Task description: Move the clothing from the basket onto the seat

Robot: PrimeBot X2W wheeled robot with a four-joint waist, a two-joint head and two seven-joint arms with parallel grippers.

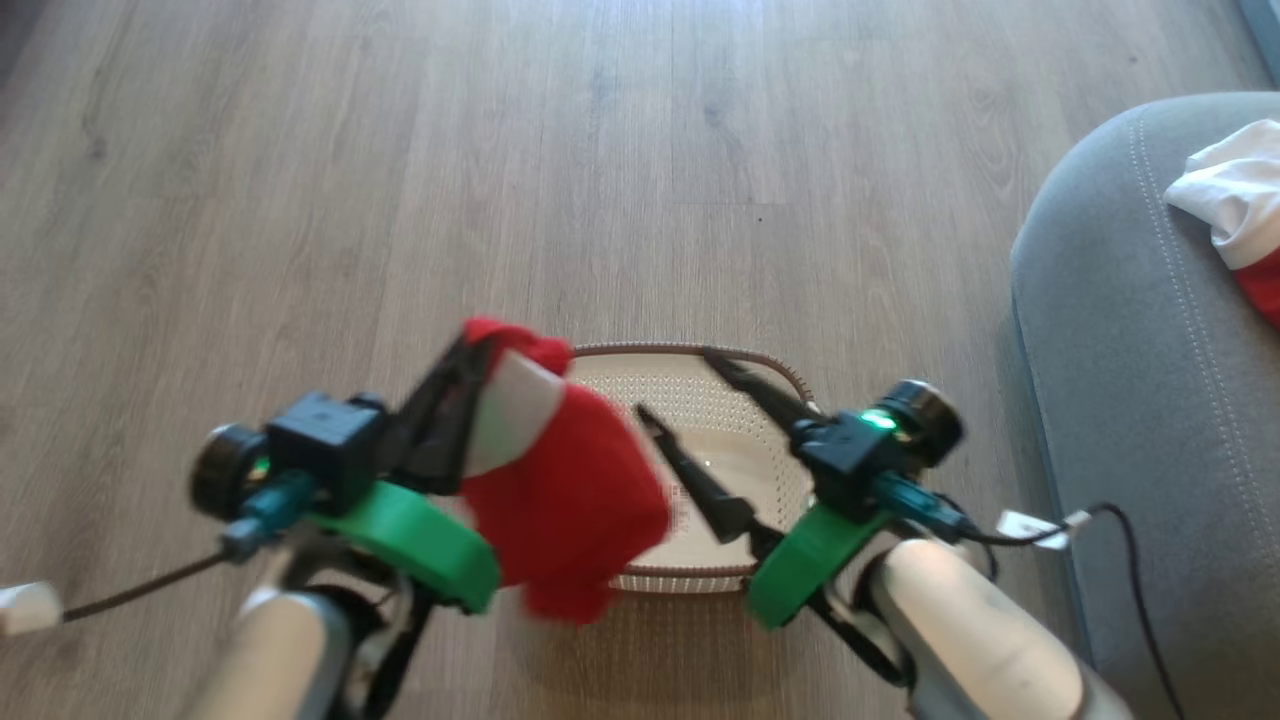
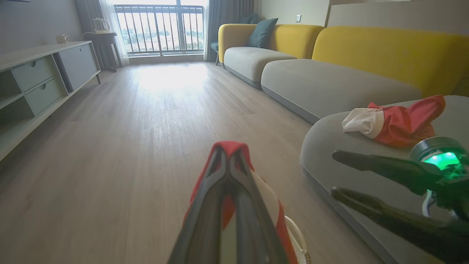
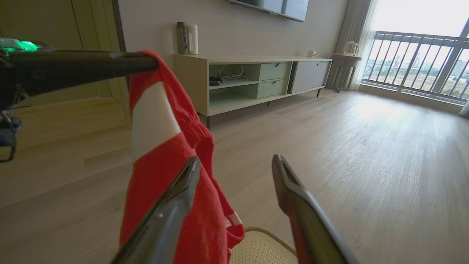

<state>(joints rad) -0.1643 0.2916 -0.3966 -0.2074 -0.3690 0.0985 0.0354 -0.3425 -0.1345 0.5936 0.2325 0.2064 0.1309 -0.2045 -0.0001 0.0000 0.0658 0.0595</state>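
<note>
I look down on a pale grey-brown wood-plank floor (image 1: 400, 200). A small cream-white perforated plastic basket with a brown braided rim (image 1: 680, 350) sits directly on it, low in my head view. To the right, near the basket, a large grey upholstered seat with light stitching (image 1: 1100, 350) stands on the floor. A crumpled red-and-white fabric garment (image 1: 1235, 200) lies on the seat's top.

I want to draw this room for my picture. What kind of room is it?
Most likely a living room in a home: there is a long yellow-backed sofa, a low cabinet with drawers along the wall, a flat screen above it, and a wooden floor.
</note>
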